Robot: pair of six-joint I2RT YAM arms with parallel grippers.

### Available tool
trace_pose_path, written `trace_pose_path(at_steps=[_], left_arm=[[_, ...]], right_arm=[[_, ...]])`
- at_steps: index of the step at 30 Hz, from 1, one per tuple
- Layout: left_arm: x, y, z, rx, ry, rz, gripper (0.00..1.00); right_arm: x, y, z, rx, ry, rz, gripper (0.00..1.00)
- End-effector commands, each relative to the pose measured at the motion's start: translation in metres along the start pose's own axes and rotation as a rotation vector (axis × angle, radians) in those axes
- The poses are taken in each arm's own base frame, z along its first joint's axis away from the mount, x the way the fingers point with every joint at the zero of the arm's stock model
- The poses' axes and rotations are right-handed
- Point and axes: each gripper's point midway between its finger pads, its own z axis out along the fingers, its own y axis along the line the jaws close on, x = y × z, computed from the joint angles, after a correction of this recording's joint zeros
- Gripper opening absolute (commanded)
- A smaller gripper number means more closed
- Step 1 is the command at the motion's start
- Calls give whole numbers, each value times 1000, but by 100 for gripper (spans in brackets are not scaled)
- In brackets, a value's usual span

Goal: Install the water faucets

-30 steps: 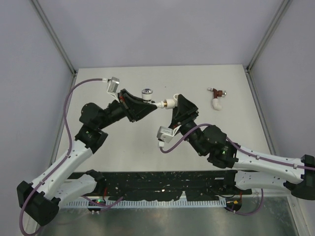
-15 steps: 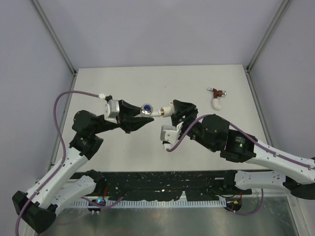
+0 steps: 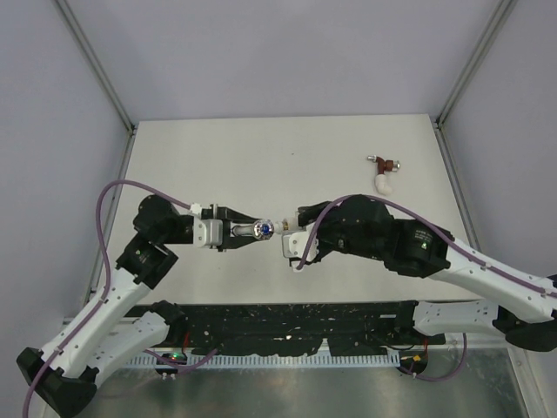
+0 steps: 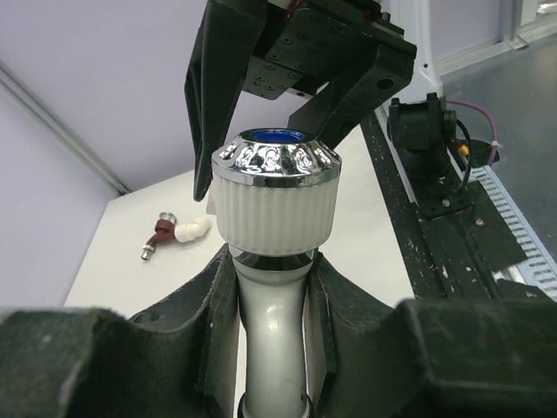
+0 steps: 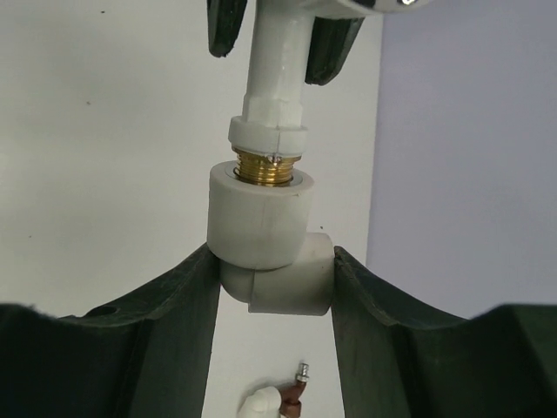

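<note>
My left gripper (image 3: pixel 242 230) is shut on the body of the white faucet (image 3: pixel 261 228), just under its silvery blue-dotted knob (image 4: pixel 277 187). In the left wrist view the gripper (image 4: pixel 274 279) clamps the faucet stem (image 4: pixel 271 335). The faucet's brass thread (image 5: pixel 267 165) sits in the mouth of a white elbow fitting (image 5: pixel 270 248). My right gripper (image 5: pixel 274 261) is shut on that elbow and shows in the top view (image 3: pixel 291 232). Both parts are held above the table. The dark red faucet (image 3: pixel 381 162) lies at the far right of the table, touching a second white elbow (image 3: pixel 383 183).
The white table (image 3: pixel 287 148) has metal frame posts at its far corners. A black rail with the arm bases (image 3: pixel 287 322) runs along the near edge. The dark red faucet also shows in the left wrist view (image 4: pixel 159 237) and the right wrist view (image 5: pixel 291 396).
Both grippers have moved toward the near edge with the joined faucet and elbow. Both wrists have turned, and the knob now faces a different way.
</note>
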Motion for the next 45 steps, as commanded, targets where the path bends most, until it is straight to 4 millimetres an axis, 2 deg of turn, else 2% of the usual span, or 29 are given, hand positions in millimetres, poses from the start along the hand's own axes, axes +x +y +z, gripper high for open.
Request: trace_pose_path(at_steps=[1, 8, 13, 19, 23, 24, 25, 26, 28, 29, 33, 38, 41, 42, 43, 44, 45], left_arm=[[-6, -6, 5, 56, -16, 108, 0], [0, -15, 1, 55, -34, 156, 0], [1, -17, -2, 33, -46, 158, 0], [7, -10, -6, -93, -99, 108, 0], [10, 2, -12, -219, -147, 39, 0], [11, 7, -13, -261, -151, 12, 0], [13, 11, -15, -294, -156, -18, 0], [15, 17, -18, -342, -165, -57, 0], [20, 25, -22, -413, -176, -112, 0], [22, 27, -24, -435, -182, -138, 0], [34, 30, -30, -508, -210, -230, 0], [41, 33, -38, -581, -239, -320, 0], [47, 41, -48, -669, -246, -397, 0], [49, 45, -53, -706, -250, -425, 0], [50, 48, -57, -737, -258, -466, 0], [50, 51, -60, -768, -268, -513, 0], [50, 55, -64, -804, -281, -573, 0]], right_arm=[[-81, 21, 8, -188, -359, 16, 5], [-91, 23, -1, -291, -457, 82, 6], [-85, 26, 5, -343, -451, 114, 5], [-78, 26, 11, -368, -442, 146, 7], [-71, 24, 16, -372, -427, 177, 19], [-71, 23, 17, -371, -426, 180, 24], [-69, 21, 18, -360, -418, 191, 37], [-66, 18, 20, -349, -408, 203, 39], [-62, 15, 22, -341, -396, 219, 49], [-61, 11, 23, -326, -391, 230, 61], [-54, 4, 24, -293, -377, 235, 75], [-45, -5, 31, -236, -353, 240, 82], [-41, -15, 28, -157, -354, 226, 85], [-41, -25, 28, -103, -358, 216, 85], [-36, -20, 26, -85, -356, 212, 85], [-36, -32, 25, -21, -371, 196, 85], [-29, -25, 24, -7, -368, 196, 85]])
